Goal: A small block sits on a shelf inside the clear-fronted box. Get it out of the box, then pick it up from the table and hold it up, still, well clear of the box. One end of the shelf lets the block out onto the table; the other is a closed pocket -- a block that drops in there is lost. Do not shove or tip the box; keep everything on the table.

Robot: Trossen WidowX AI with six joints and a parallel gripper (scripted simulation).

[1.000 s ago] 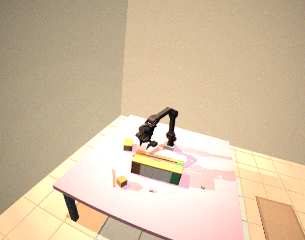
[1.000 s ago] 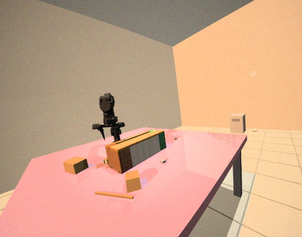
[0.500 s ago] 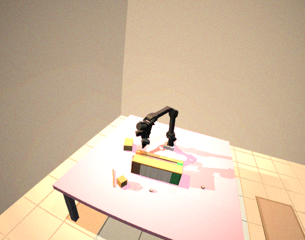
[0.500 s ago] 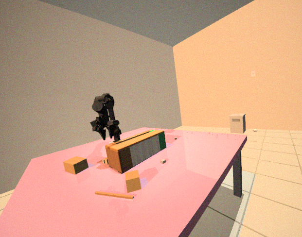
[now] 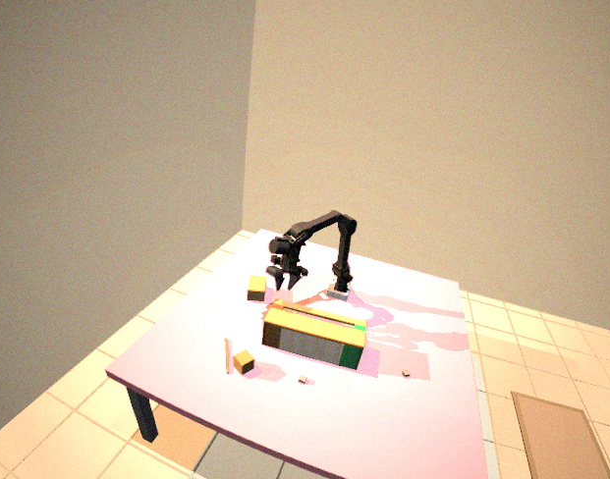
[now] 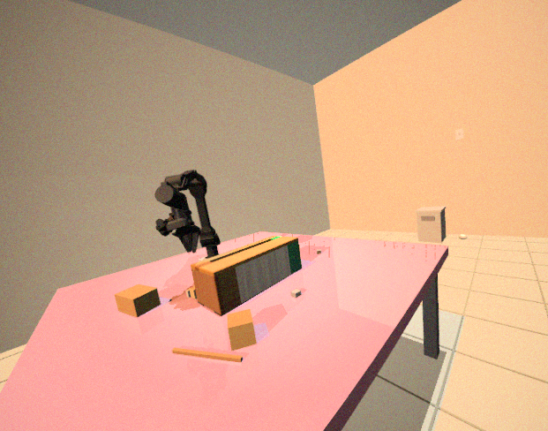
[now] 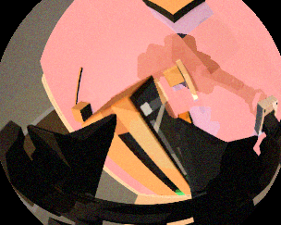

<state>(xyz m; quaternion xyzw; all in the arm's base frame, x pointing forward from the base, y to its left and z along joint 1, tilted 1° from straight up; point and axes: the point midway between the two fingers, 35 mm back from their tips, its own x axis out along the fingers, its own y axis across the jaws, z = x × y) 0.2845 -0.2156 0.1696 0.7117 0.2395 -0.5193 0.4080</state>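
Nearby, two loose orange blocks (image 5: 244,362) (image 6: 241,329).

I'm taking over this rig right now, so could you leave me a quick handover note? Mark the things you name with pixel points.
Gripper (image 5: 286,288) (image 6: 192,250) (image 7: 147,119): open, nothing held, raised on the arm-base side of the box.
Box (image 5: 315,325) (image 6: 206,287) (image 7: 143,133): upright on the table.
Block: a small pale square (image 7: 146,108) shows in the box's dark opening; probably the block, but I can't confirm it. I can't tell which end is the pocket.
Done: no block lifted.
Left: confirm the exit end, get the block out there, pick it up, hold it still well clear.
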